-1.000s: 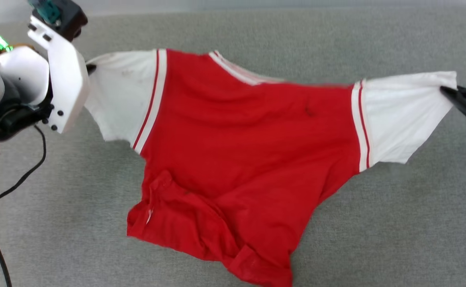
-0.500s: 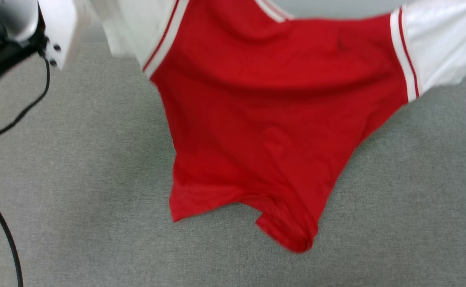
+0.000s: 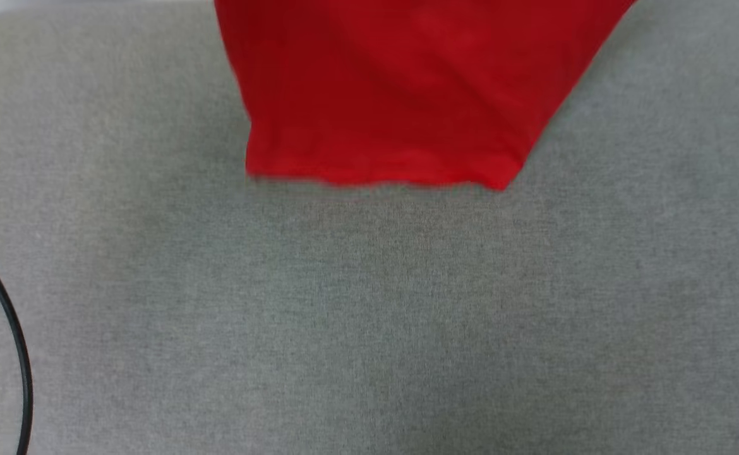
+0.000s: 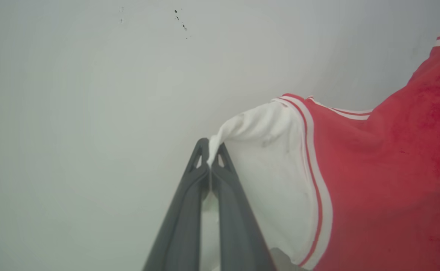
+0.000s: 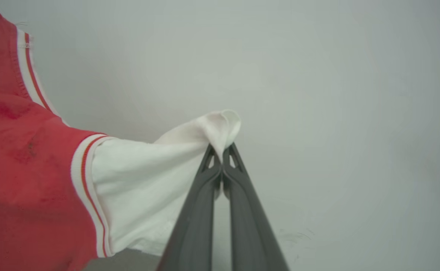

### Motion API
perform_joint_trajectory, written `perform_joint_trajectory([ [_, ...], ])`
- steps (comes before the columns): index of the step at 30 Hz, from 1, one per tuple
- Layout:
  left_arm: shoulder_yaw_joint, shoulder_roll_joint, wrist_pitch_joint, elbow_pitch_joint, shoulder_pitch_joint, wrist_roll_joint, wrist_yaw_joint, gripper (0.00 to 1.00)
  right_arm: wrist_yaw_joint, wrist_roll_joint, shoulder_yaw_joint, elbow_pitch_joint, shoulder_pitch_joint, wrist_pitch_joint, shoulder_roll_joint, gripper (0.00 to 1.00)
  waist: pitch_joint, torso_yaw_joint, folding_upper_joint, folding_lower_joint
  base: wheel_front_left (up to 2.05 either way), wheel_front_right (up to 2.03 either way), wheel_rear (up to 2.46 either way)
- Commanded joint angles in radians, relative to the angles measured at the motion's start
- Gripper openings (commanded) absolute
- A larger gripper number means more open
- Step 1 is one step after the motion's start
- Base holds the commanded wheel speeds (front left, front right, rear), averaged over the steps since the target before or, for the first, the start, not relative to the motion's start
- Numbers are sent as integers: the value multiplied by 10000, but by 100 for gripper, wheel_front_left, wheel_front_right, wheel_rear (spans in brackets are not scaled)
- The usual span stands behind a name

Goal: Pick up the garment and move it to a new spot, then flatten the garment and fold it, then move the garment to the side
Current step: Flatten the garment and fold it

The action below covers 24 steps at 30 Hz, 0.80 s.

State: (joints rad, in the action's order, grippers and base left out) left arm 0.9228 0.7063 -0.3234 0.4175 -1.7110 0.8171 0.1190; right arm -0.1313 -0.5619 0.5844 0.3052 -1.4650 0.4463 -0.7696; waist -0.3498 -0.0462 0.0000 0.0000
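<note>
Above the grey cloth surface (image 3: 369, 316), the garment (image 3: 382, 95) hung as a red sheet from the top edge of the head view. Its straight bottom hem ran level over the far half of that surface, but whether the hem touched the surface could not be told.

In the left wrist view, the left gripper (image 4: 209, 158) had its two dark fingers pressed together on a bunched white corner of the garment. White cloth ran from there to a white-and-red striped band and then into the red body.

The right gripper (image 5: 223, 156) was likewise clamped on the opposite white corner, in front of a pale wall (image 5: 336, 94).

A black cable (image 3: 16, 335) curved across the surface's near left edge.
</note>
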Motion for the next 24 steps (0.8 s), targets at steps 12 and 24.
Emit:
perform_joint_trajectory([
  [12, -368, -1011, 1406, 2156, -2887, -860, 15, 0, 9, 1184, 752, 2780, -4456, -1530, 1100, 0, -2062, -129, 0, 0, 0, 0, 0],
  [24, 321, -1006, 2291, 2975, -2349, -178, 97, 0, 10, 490, 2182, 4687, -4482, -2906, 1815, 0, -2232, -261, 0, 0, 0, 0, 0],
])
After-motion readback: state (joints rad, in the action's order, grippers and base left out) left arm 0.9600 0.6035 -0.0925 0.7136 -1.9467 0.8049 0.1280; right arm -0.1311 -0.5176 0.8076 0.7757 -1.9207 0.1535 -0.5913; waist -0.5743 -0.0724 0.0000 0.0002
